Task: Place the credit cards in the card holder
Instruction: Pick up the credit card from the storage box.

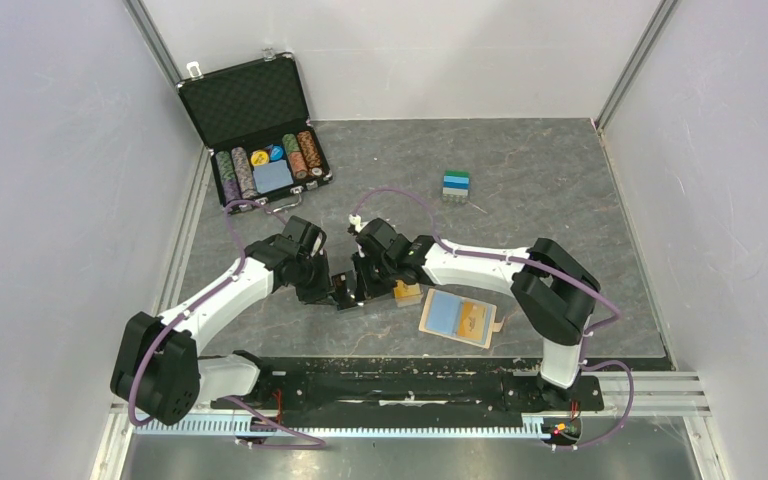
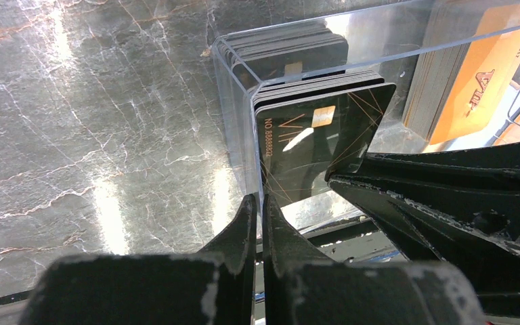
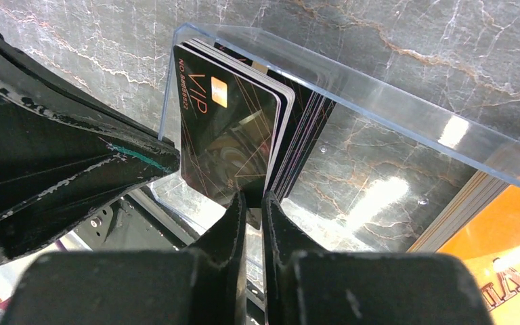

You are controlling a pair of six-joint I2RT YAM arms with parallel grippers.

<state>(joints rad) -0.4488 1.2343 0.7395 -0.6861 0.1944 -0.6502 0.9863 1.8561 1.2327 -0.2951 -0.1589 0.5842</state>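
**Position of arms.** Both arms reach in over the middle of the worktop (image 1: pixel 520 190), and their grippers meet tip to tip at a clear box (image 3: pixel 393 115).

**Left gripper** (image 2: pixel 258 202). The jaws are pressed together on the upright corner wall of the clear box, pinching the plastic between them.

**Right gripper** (image 3: pixel 249 200). The jaws are nearly together. They pinch the lower edge of the front card (image 3: pixel 227 135), a dark card with orange "VIP" lettering and a gold chip. This card stands on edge, tilted, at the front of the stack.

**Cards.**
- A stack of dark cards (image 2: pixel 291 51) stands on edge inside the clear box, directly behind the front card.
- A second stack, the orange cards (image 3: pixel 508 230), sits at the other end of the same box, apart from the dark stack.
- One blue card (image 1: pixel 444 312) lies flat on the left half of the card holder.

**Card holder** (image 1: pixel 480 330). The tan holder lies open and flat on the worktop, just right of the grippers and near the front edge. It is beside the clear box. Whether the two touch cannot be told.

**Other items.**
- A chip case (image 1: pixel 255 130) stands open at the far left corner, well apart from the grippers.
- A small blue and green stack (image 1: pixel 456 185) rests on the worktop beyond the right arm.
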